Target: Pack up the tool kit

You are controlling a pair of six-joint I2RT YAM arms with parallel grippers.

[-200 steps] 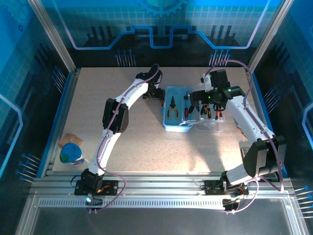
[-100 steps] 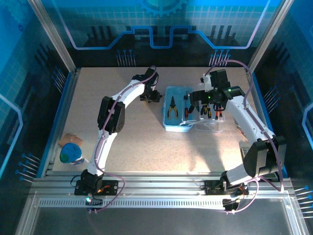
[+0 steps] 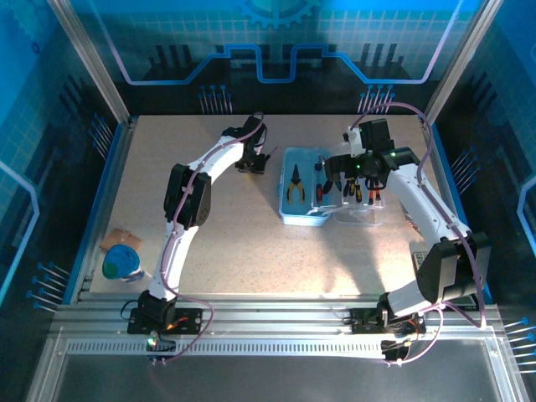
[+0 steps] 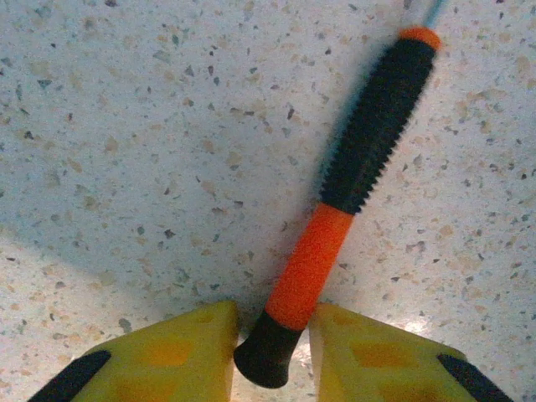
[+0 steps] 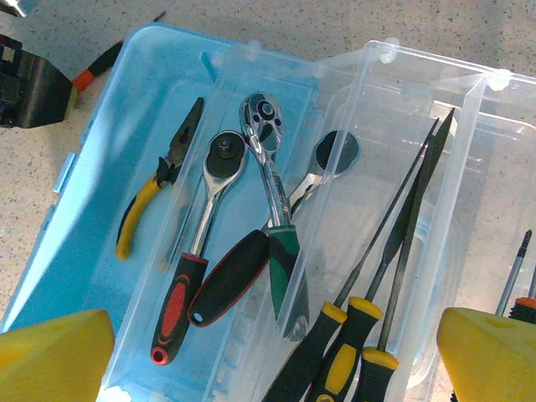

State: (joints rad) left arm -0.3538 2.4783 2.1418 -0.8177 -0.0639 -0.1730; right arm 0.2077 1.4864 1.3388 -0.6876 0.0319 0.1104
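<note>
Where the speckled beige table [image 3: 234, 243] meets the arm bases, a round blue object [image 3: 121, 262] sits with a tan piece [image 3: 124, 235] just behind it. Both are well to the near left of the rectangular translucent light-blue plastic case [image 3: 301, 219]. The case lies open on the far half of the table. Its clear plastic lid [image 3: 362, 219] is folded out flat against the case's right side.

The right gripper [image 5: 270, 335] hovers above the case, over the line where case and lid join. Its two yellow fingers [image 5: 50, 352] are spread wide apart and hold nothing. Below it, inside the case, small yellow-handled pliers [image 5: 155, 197] lie along the case's left part. Beside them lie three chrome ratchet wrenches: one with a red-and-black handle [image 5: 172, 310], one with a green handle [image 5: 280, 260], and one with a black handle [image 5: 230, 276]. In the lid, to the right of the case, three slim black tools with yellow-and-black handles [image 5: 368, 318] lie side by side.

Just beyond the case's far left corner, apart from the case, the left gripper [image 4: 272, 331] is down at the table. A slim orange-and-black screwdriver [image 4: 368, 126] lies flat on the table there. Its black butt end sits between the gripper's yellow pads [image 4: 167, 352], and its shaft points away from the gripper. The pads stand narrow, one on each side of the handle's end, but have not yet closed on it.
</note>
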